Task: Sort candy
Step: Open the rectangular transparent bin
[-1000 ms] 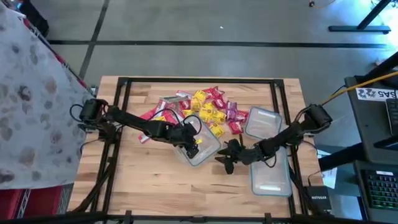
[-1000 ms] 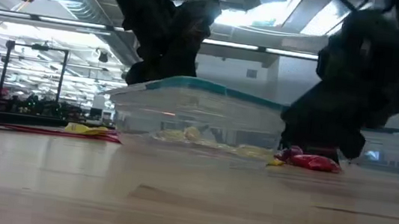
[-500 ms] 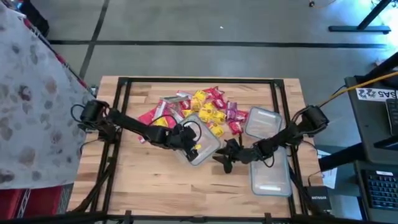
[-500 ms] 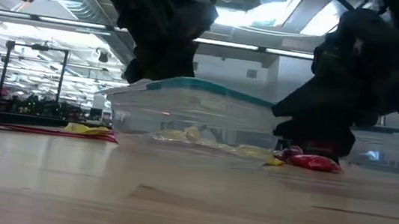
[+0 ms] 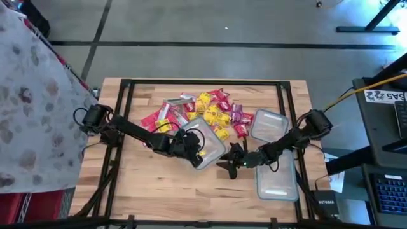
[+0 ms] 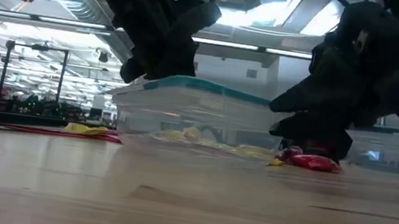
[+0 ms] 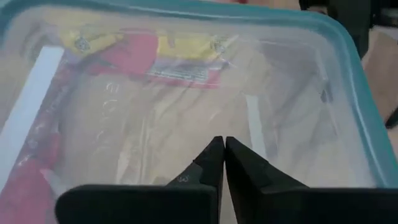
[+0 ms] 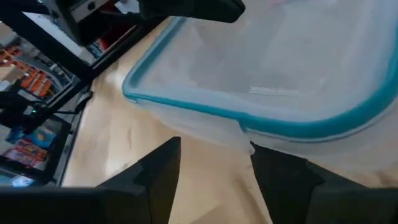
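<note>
Plastic, clear and rimmed in teal, the middle container (image 5: 205, 146) sat on the wooden counter (image 5: 152, 181) just in front of the heap of candy (image 5: 206, 113). That pile of red, yellow, purple and silvery pieces lay toward the far side of the counter, and a few yellow pieces showed inside the container.

The left end effector (image 5: 191, 150) hung over the container's left part, its fingers (image 7: 214, 167) pressed together with nothing between them, probably because it had nothing to carry at that moment. The right end effector (image 5: 231, 166) sat low at the container's near right corner with its fingers (image 8: 158, 171) spread apart and empty, the teal rim just ahead of them; I judged it was placed there to steady or shift the container. A red piece (image 6: 313, 162) lay on the counter beside it. 2 more containers (image 5: 275, 159) waited on the right, seemingly for other colours.
</note>
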### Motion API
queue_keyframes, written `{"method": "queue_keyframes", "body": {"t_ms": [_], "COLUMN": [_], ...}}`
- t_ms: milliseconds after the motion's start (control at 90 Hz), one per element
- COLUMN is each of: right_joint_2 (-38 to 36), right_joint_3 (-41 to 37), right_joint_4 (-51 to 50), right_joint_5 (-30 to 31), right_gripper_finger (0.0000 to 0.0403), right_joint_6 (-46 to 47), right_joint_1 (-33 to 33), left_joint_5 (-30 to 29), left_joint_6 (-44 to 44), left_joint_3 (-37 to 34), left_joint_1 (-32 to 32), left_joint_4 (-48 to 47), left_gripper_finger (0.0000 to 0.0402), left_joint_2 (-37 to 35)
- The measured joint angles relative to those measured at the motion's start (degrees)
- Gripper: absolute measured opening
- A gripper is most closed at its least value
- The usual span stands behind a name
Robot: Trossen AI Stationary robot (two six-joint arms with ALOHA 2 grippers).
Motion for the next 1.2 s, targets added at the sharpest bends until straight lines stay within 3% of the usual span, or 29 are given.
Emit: {"method": "queue_keyframes", "body": {"t_ms": [311, 622, 967, 1111, 1200], "right_joint_2": [0.0, 0.0, -0.2, -1.1, -3.5], "right_joint_3": [0.5, 0.7, 2.4, 3.0, 3.2], "right_joint_4": [-0.4, 1.0, 5.6, 3.7, 5.2], "right_joint_5": [-0.4, -5.6, -10.9, -15.9, -22.1], "right_gripper_finger": [0.0179, 0.0179, 0.0179, 0.0179, 0.0179], "right_joint_6": [1.7, 6.7, 5.6, 8.0, 11.9], "right_joint_1": [0.0, 0.0, 0.0, -0.3, -0.3], "left_joint_5": [-3.7, -3.7, -4.2, -4.2, -4.2], "left_joint_6": [-8.2, -8.5, -8.6, -7.6, -7.6], "left_joint_3": [-0.4, -0.4, -0.4, -0.4, -0.4], "left_joint_1": [-1.8, -2.1, -2.2, -2.5, -2.8], "left_joint_4": [1.2, 1.3, 2.3, 2.7, 3.0], "left_gripper_finger": [0.0, 0.0, 0.0, 0.0, 0.0], "left_joint_2": [1.9, 2.0, 2.6, 2.7, 2.7]}}
